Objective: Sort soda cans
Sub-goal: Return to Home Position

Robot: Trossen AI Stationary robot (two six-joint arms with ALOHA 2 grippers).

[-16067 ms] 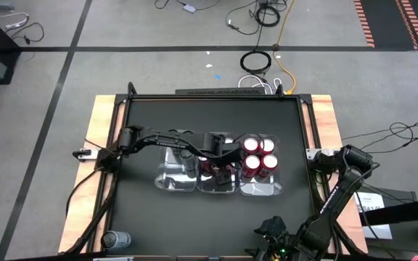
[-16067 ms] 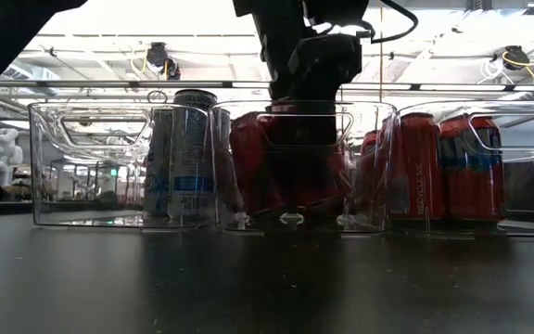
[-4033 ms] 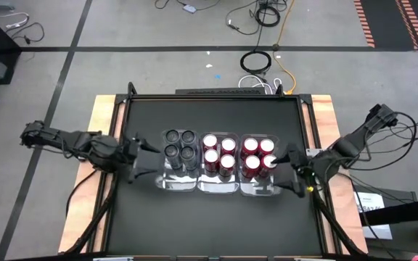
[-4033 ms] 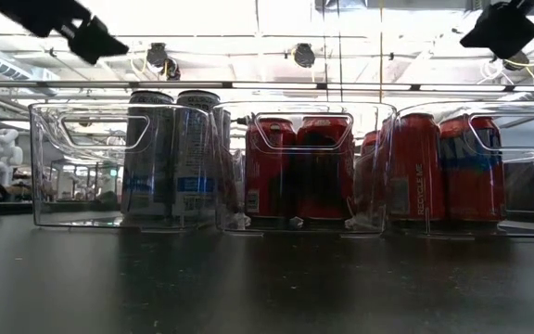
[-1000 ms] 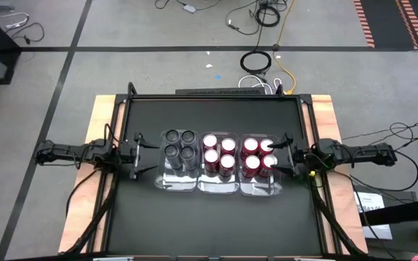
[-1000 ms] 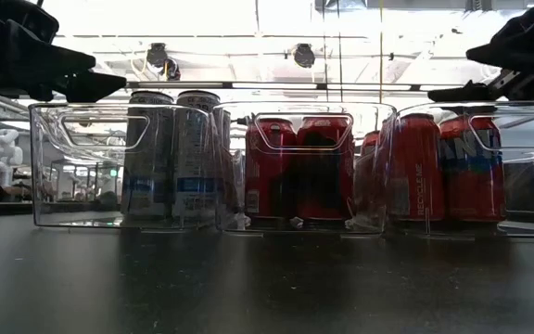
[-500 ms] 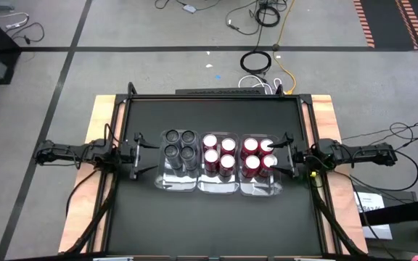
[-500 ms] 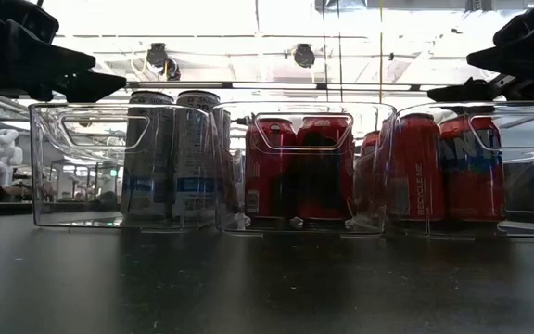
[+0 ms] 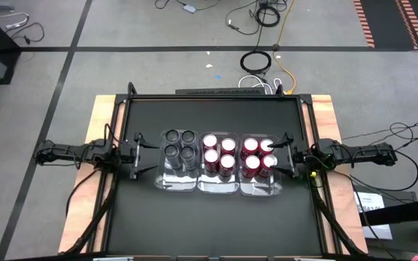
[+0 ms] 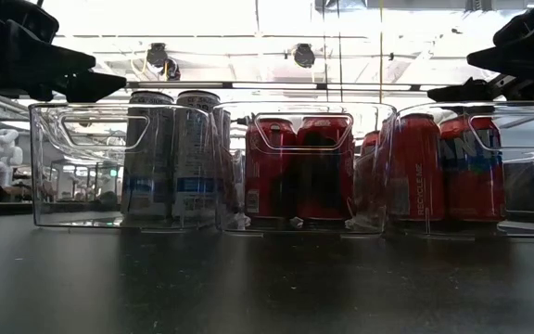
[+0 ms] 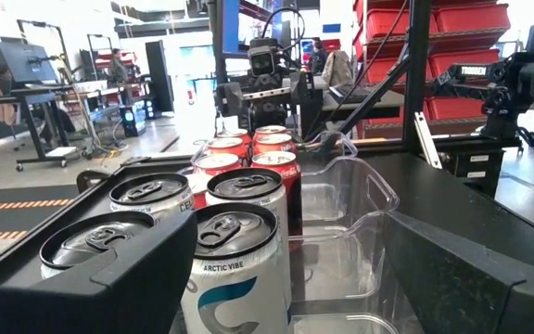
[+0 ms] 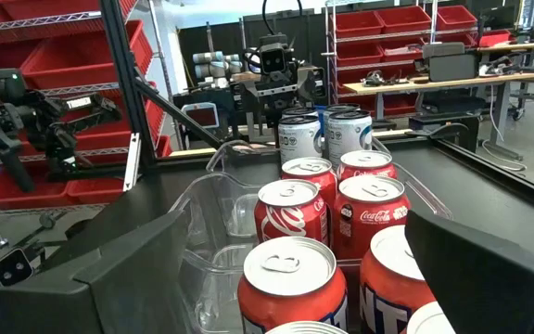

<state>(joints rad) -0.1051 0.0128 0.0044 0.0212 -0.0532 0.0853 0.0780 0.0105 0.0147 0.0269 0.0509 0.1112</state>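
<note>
Three clear trays stand side by side mid-table. The left tray [image 9: 167, 181] holds several dark grey soda cans [image 9: 181, 144], upright on their bases. The middle tray [image 9: 216, 187] and the right tray [image 9: 261, 190] hold several red soda cans [image 9: 219, 151] [image 9: 257, 154], also upright. My left gripper [image 9: 137, 155] hovers open and level just left of the grey cans [image 11: 235, 250]. My right gripper [image 9: 289, 154] hovers open and level just right of the red cans [image 12: 295, 269]. Neither gripper touches anything.
Black tabletop [image 9: 209, 116] lies bare behind and in front of the trays. Wooden side strips [image 9: 104, 116] and a dark frame rail [image 9: 212, 96] border the table. Cables lie on the floor beyond the far edge [image 9: 256, 61].
</note>
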